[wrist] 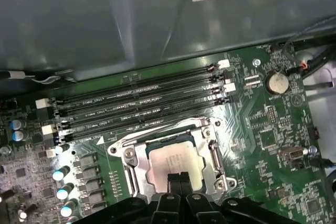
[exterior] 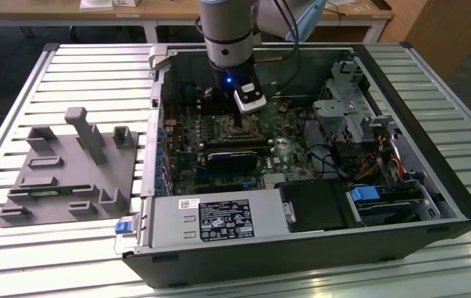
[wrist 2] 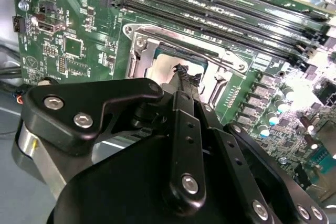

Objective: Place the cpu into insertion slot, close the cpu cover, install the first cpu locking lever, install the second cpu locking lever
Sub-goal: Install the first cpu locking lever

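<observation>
A slatted metal tabletop (exterior: 78, 74) carries an open computer case (exterior: 434, 205) lying on its side, with wooden desks behind it and a grey moulded fixture tray (exterior: 69, 167) well apart from the jaws, towards the exterior view's left. The arm (exterior: 228, 37) comes down into the case over the green motherboard (exterior: 289, 155). Its jaws (wrist: 178, 178) are pressed together, the black fingertips (wrist 2: 185, 74) meeting in a narrow point with nothing between them, and that point hangs right over the socket area. Just beyond the jaws, towards the case wall, run the long black memory slots (wrist: 142, 103). Directly under the jaws sits the insertion slot (wrist: 170, 158), and the cpu (wrist: 173, 161) already lies flat inside it, its dull silver top showing. The cpu cover (wrist: 212, 156) lies down around the chip as a silvery frame, its window leaving the chip's top bare; whether the tips touch the chip or the frame I cannot tell. A round coin battery (wrist: 276, 82) sits on the board off to one side of the jaws.
</observation>
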Controlling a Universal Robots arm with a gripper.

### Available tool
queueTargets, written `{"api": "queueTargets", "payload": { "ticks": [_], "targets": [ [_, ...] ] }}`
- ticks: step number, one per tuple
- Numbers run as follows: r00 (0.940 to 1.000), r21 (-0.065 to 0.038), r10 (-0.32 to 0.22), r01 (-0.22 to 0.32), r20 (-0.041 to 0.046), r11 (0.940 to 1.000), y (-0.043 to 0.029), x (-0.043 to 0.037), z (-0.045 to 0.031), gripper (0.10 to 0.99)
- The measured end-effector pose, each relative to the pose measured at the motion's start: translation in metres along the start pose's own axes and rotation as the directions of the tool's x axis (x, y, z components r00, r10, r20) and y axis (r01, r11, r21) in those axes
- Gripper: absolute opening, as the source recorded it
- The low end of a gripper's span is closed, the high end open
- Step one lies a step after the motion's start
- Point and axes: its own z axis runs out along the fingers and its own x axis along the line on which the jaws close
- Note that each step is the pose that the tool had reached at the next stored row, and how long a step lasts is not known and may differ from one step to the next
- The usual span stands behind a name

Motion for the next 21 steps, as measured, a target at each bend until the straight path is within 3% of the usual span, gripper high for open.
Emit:
{"api": "queueTargets", "payload": {
  "ticks": [5,9,21],
  "targets": [
    [0.9996,-0.003,-0.027,0.027,-0.0027,0.9996,0.0016,-0.0065,0.0015,0.106],
    [0.9996,-0.003,-0.027,0.027,-0.0028,0.9996,0.0018,-0.007,-0.0004,0.106],
    [0.9996,-0.003,-0.027,0.027,-0.0028,0.9996,0.0039,-0.0105,-0.0265,0.106]
  ]
}}
